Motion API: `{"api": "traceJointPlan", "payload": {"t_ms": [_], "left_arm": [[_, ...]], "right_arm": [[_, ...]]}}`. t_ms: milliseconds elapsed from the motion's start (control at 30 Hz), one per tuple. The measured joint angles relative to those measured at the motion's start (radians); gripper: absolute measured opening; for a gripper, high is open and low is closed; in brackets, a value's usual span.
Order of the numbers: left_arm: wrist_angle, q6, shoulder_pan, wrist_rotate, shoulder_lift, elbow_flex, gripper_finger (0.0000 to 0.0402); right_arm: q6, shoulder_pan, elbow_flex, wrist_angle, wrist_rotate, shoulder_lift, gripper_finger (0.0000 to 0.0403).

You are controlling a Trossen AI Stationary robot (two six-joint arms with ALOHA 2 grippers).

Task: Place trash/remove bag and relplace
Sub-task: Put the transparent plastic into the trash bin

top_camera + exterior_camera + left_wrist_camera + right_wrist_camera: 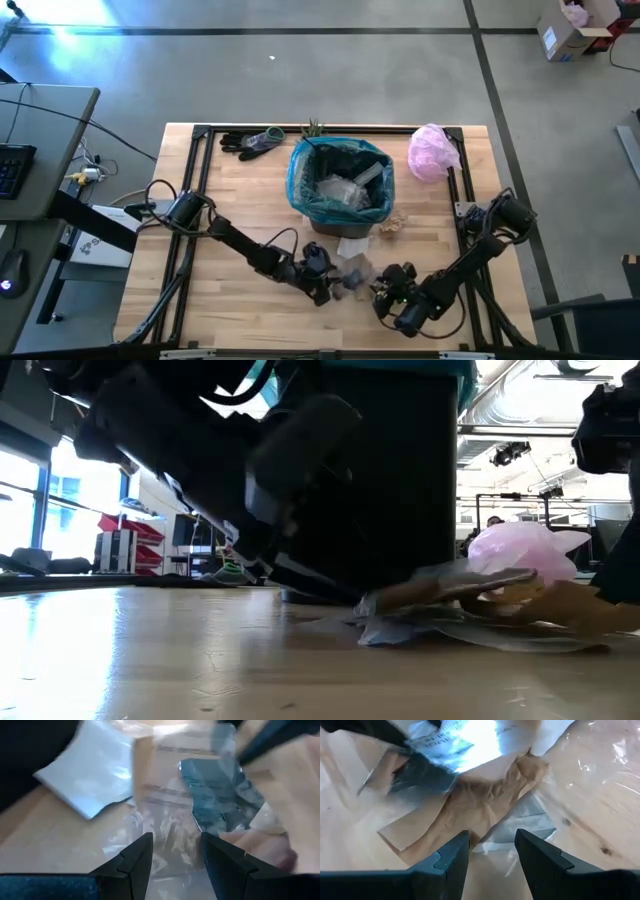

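Teal: the bag (305, 172) lines the bin (342, 215) at the middle of the table's (180, 295) far half, and you can see clear wrappers already lying inside it.
Trash left: a small pile (352, 272) of clear wrappers, white paper and a brownish scrap sits on the wood just in front of the bin, toward the near edge, midway between the side edges.
Left gripper (322, 287): it is down at the pile's left side; the fingers (134, 865) are spread with nothing between them, and a clear wrapper (165, 832) lies straight ahead of the tips, a silvery wrapper (217, 795) just beyond it.
Right gripper (385, 292): it is down at the pile's right side; the fingers (451, 855) are likewise spread and empty, with a crumpled brown paper (480, 802) right ahead of the tips.
Key relation: the pile lies between your two grippers, which face each other across it; both look about equally near, so either can take its own side.
Long axis: the brown paper runs slantwise across the right gripper's opening, I judge, so turn the wrist a little before you close.
Elsewhere: gloves (250, 142), a plant (314, 128) and a pink bag (432, 152) sit along the far edge; leave them.
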Motion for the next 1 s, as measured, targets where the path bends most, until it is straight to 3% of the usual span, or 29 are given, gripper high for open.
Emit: {"api": "traceJointPlan", "payload": {"t_ms": [333,500,700,1000], "left_arm": [[-0.079,0.011,0.005,0.026,-0.002,0.003,0.0146],[-0.138,0.011,0.005,0.025,-0.003,0.005,0.01],[-0.18,0.011,0.007,0.034,-0.005,0.004,0.0012],[-0.121,0.098,-0.017,0.11,-0.049,-0.002,0.0]], "right_arm": [[-0.009,-0.012,0.0,0.01,0.001,0.0,0.0156],[-0.009,-0.012,0.0,0.016,0.002,0.0,0.0156],[-0.009,-0.012,0.0,0.023,0.003,0.0,0.0156],[-0.009,-0.011,0.0,0.032,0.0,0.0,0.0156]]}}
